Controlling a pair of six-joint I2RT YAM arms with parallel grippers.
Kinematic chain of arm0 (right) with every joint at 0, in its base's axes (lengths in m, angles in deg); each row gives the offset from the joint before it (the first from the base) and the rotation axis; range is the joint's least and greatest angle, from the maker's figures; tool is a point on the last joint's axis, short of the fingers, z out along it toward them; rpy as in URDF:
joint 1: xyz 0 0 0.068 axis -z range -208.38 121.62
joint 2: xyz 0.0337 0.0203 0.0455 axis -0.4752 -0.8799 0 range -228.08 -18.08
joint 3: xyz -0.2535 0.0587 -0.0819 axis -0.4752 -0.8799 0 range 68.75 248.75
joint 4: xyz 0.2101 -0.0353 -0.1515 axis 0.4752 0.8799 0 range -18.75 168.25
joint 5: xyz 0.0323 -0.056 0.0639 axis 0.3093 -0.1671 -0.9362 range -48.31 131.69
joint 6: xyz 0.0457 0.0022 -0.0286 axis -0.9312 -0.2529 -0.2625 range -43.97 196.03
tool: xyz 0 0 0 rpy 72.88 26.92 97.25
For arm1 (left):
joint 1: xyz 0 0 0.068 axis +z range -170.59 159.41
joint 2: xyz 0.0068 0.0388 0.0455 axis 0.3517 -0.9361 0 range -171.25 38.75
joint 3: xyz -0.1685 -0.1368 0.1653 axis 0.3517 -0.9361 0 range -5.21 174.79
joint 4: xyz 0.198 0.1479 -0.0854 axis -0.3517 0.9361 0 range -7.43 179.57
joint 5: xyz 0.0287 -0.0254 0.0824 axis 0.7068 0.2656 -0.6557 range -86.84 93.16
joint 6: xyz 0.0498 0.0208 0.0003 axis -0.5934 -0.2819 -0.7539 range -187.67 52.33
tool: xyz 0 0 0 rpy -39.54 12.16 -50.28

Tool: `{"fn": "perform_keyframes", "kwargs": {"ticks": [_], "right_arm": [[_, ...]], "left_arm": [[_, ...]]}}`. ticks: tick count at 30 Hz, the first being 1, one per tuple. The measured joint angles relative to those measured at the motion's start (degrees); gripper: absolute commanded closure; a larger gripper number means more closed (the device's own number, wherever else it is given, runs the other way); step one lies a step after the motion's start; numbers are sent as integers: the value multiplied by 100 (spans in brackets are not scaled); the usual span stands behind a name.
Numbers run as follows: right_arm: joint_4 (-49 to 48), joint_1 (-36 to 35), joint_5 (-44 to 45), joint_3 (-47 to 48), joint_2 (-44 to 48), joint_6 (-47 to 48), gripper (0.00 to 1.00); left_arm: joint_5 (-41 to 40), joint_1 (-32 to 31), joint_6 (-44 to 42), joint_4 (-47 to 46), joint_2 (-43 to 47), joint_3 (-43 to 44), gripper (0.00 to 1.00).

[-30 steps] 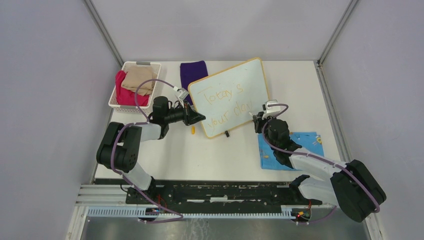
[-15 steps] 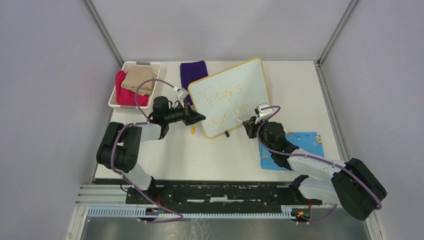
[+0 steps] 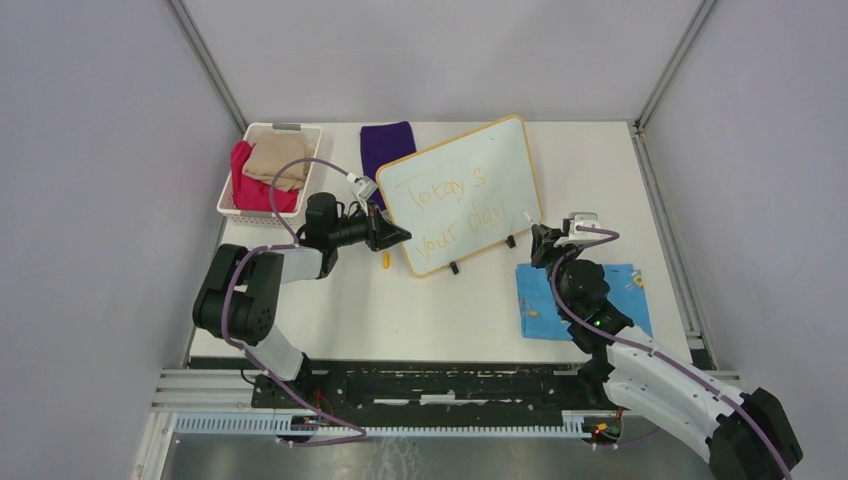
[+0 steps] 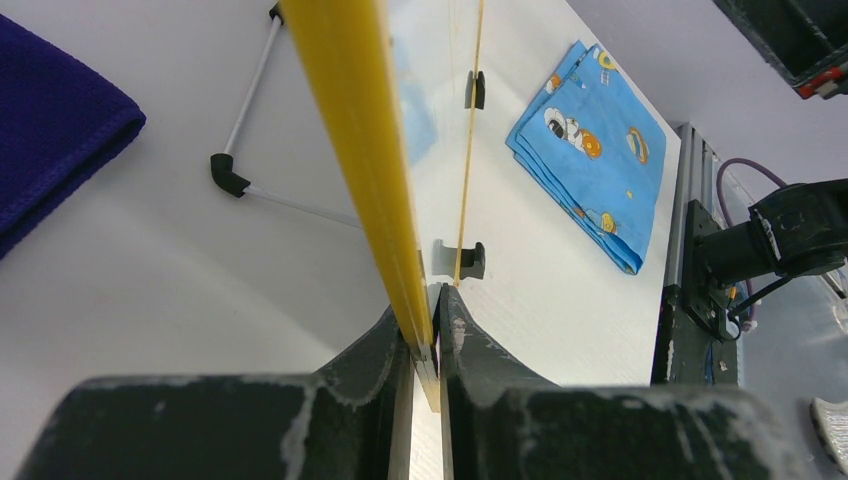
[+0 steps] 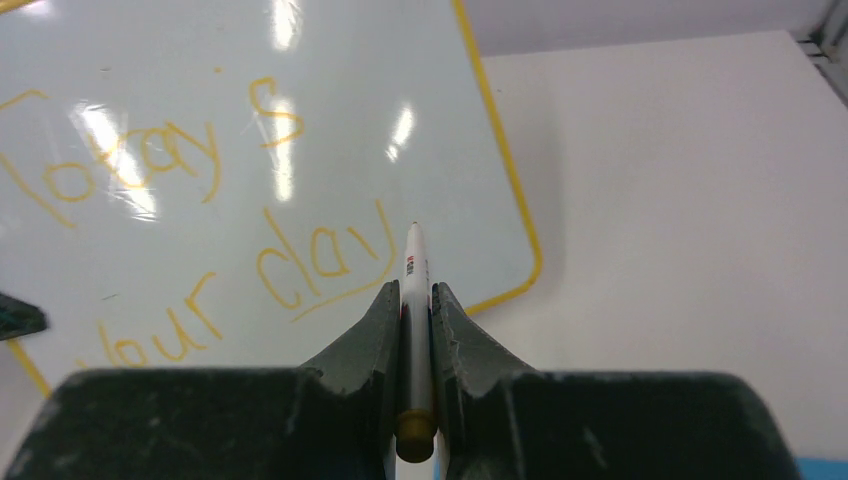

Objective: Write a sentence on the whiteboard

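Two lines of the sentence (image 3: 440,192), "Today's" over "your day", already stand in yellow-orange on the whiteboard (image 3: 505,158), with a stroke under "day". The board stands propped toward 12 o'clock on the table. At its 8 o'clock edge the left gripper (image 4: 428,318) pinches the yellow frame. Off its 4 o'clock corner the right gripper (image 5: 416,300) is clamped on a marker (image 5: 413,255), whose tip seems clear of the surface. The writing doesn't look finished to me; what appears next is bringing the marker back to the board.
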Motion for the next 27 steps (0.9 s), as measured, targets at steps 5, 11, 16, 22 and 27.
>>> {"fn": "perform_keyframes", "kwargs": {"ticks": [5, 11, 16, 22, 27], "right_arm": [[-15, 214, 348, -214, -96, -136, 100], [-470, 455, -330, -330, -476, -457, 100], [-785, 472, -787, -328, -761, -632, 100], [-811, 649, -807, -321, -855, -870, 100], [-820, 872, -831, -289, -1001, -1113, 100]], "left_arm": [[0, 0, 0, 0, 0, 0, 98], [0, 0, 0, 0, 0, 0, 98], [-2, 0, 0, 2, 0, 2, 98], [-2, 0, 0, 9, 0, 7, 98], [0, 0, 0, 33, 0, 17, 98]]}}
